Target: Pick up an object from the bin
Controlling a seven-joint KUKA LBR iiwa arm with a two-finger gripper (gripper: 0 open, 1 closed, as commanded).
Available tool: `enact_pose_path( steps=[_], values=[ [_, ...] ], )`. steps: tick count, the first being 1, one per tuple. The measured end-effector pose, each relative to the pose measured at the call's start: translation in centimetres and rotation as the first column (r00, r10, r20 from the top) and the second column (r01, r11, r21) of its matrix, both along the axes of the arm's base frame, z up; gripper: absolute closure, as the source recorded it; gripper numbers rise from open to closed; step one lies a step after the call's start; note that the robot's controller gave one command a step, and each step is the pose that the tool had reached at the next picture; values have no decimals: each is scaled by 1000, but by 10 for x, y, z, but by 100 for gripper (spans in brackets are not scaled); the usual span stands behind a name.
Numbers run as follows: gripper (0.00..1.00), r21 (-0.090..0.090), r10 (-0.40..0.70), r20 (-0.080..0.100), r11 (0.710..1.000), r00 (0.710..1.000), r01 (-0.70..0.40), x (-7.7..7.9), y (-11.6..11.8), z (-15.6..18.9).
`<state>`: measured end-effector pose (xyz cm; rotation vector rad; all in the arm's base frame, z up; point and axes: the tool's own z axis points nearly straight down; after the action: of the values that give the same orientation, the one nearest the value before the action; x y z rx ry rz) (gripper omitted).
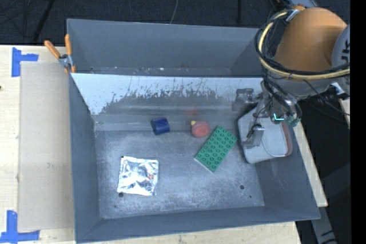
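The arm reaches in from the right. Its orange domed cover (309, 37), ringed by black cables, sits above the right rim of the grey metal bin (171, 60). Below the cover, the tool (255, 130) hangs at the right end of the bin, low down where the floor meets the sloping right wall. How far the tool is open cannot be told, because its tip merges with the wrist's dark parts and the pale thing under it. Whether it has hold of anything cannot be told either. That thing is a pale grey block with rounded corners (269, 148) and a reddish-brown strip along its right edge. It lies against the foot of the right wall, with the tool over its upper left part, either touching it or just above it. Just to the left of the grey block, a green studded building plate (215, 148) lies flat on the floor, turned at a slant, close to the block but apart from it. A small red round piece (200, 129) sits at the plate's upper left corner, near the back of the floor. Further left along the same back line, well apart from the tool, is a small blue block (160, 126). A crinkled silver foil packet (138, 175) lies flat in the front left part of the floor, far from the tool and on its own. The floor between these things is bare, scuffed metal.
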<state>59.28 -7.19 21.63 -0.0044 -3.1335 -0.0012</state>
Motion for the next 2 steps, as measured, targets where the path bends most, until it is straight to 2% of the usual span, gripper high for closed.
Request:
enact_pose_path(
  steps=[1,2],
  values=[
    [0,2,300,5,954,954,-300,7,1,-149],
    [0,-3,599,12,801,801,-599,9,-8,-116]
  ],
)
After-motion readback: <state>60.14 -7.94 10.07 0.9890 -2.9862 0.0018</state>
